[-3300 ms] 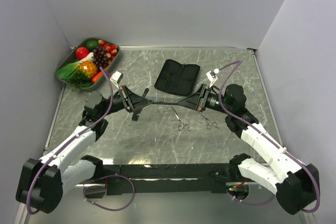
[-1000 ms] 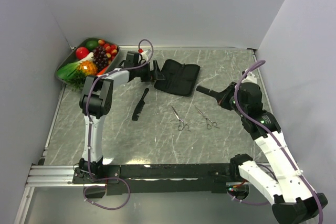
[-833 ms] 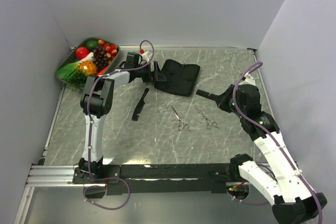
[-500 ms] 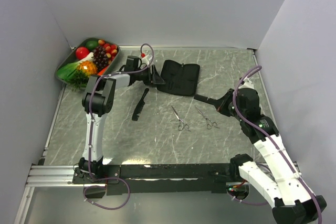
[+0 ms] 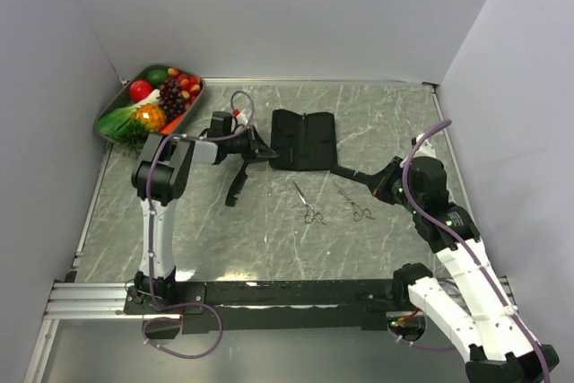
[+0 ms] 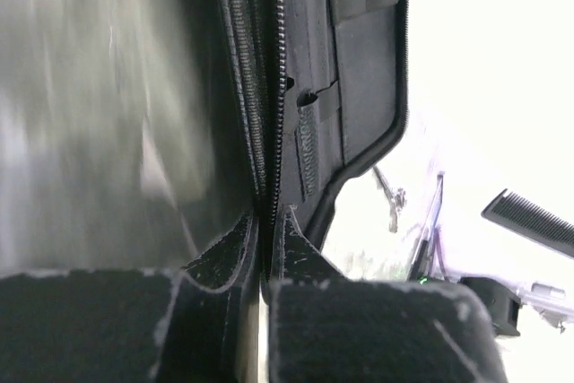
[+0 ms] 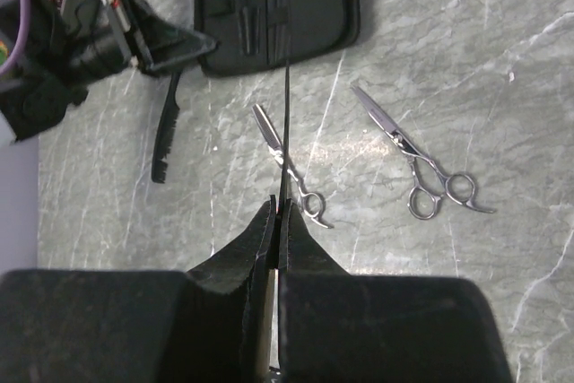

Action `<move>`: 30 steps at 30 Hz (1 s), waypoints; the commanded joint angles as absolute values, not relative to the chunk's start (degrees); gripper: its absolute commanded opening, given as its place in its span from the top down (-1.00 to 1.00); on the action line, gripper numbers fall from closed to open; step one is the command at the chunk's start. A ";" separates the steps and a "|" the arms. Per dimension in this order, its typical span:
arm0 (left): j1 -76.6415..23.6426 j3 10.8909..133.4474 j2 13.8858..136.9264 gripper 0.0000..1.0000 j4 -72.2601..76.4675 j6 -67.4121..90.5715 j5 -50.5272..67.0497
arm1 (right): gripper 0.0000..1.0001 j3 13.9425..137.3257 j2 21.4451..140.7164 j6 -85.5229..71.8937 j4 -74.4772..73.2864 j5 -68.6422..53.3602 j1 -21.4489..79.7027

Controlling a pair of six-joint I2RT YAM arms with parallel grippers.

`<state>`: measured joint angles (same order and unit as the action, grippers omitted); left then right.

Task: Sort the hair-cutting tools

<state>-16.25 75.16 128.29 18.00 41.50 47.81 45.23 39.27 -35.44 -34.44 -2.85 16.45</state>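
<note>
My left gripper (image 5: 266,153) is shut on the left zipper edge of the black fabric pouch (image 5: 303,141), which lies open and flat; the wrist view shows the jaws pinching that edge (image 6: 266,224). My right gripper (image 5: 377,183) is shut on the longer black comb (image 5: 352,174) and holds it above the table, seen edge-on in its wrist view (image 7: 285,123). The shorter black comb (image 5: 238,180) lies on the table left of the pouch. Two silver scissors (image 5: 309,204) (image 5: 357,203) lie below the pouch, also in the right wrist view (image 7: 292,169) (image 7: 418,164).
A metal tray (image 5: 199,90) of toy fruit and vegetables stands at the back left corner. Grey walls close in the marble table on three sides. The left arm stretches far out from its base towards the pouch.
My left gripper has pulled the pouch's edge, turning the pouch square and shifting it slightly towards me. My right gripper has moved down and right with the long comb.
</note>
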 commanded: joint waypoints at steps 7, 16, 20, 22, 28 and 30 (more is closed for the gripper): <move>-19.51 49.23 98.64 0.98 29.98 57.83 23.07 | 1.00 47.28 39.02 -34.01 -34.19 -5.89 16.00; -21.80 39.12 69.75 0.98 11.01 53.62 18.03 | 1.00 50.01 42.98 -30.67 -33.75 -11.95 16.00; -21.80 37.71 57.07 0.98 -2.26 51.95 12.75 | 1.00 52.02 43.68 -30.15 -34.62 -16.42 16.00; -21.80 37.01 51.19 0.99 -8.22 52.38 11.69 | 1.00 54.40 44.03 -30.06 -35.94 -19.32 16.08; -21.80 33.49 42.64 0.98 -16.87 58.33 10.03 | 1.00 58.44 44.73 -32.78 -38.58 -23.99 16.87; -21.97 32.09 40.88 0.98 -20.64 61.33 8.36 | 1.00 58.62 44.74 -34.36 -38.41 -24.78 16.79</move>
